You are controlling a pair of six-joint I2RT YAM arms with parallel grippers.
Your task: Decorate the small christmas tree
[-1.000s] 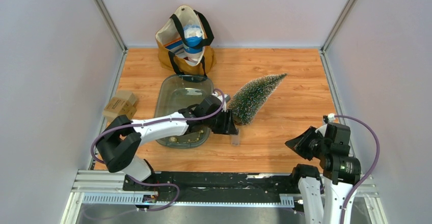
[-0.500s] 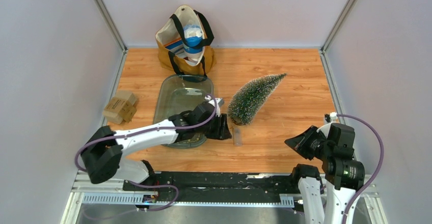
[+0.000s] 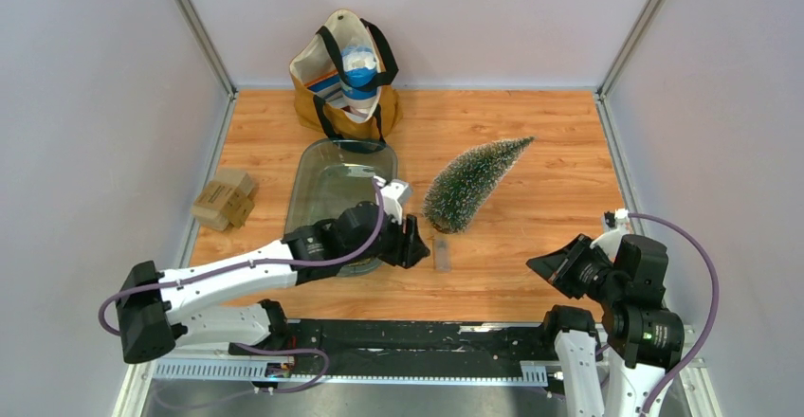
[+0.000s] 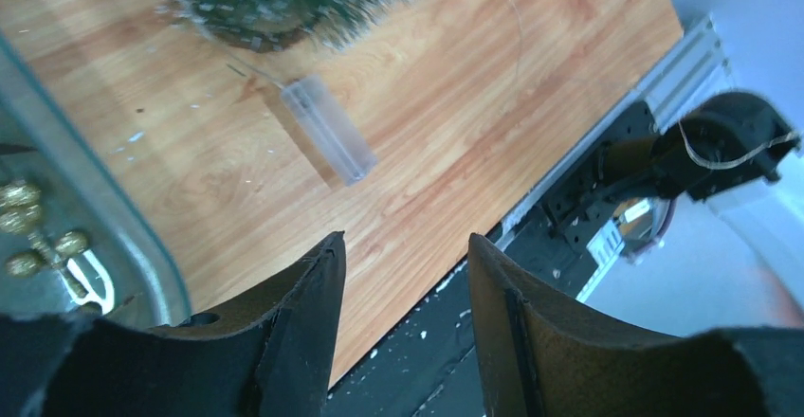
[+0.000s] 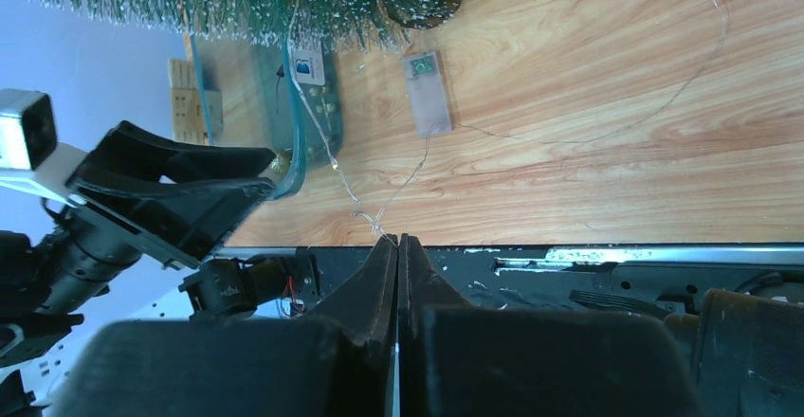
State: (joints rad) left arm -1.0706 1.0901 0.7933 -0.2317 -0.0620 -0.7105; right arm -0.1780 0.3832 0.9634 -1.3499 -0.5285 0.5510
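Observation:
The small frosted Christmas tree lies on its side on the wooden table, tip pointing to the far right. A clear battery box lies just in front of its base, and a thin light-string wire runs from it. My right gripper is at the near right edge of the table. Its jaws are shut with the wire pinched at the tips. My left gripper is open and empty, just left of the battery box and at the glass tray's right edge.
A glass tray holding gold ornaments sits left of the tree. A tan tote bag stands at the back. Small cardboard boxes sit by the left wall. The black rail runs along the near edge.
My left gripper has drawn back a little to the left from the tree's base, and its elbow has swung left and nearer. The right arm has barely moved.

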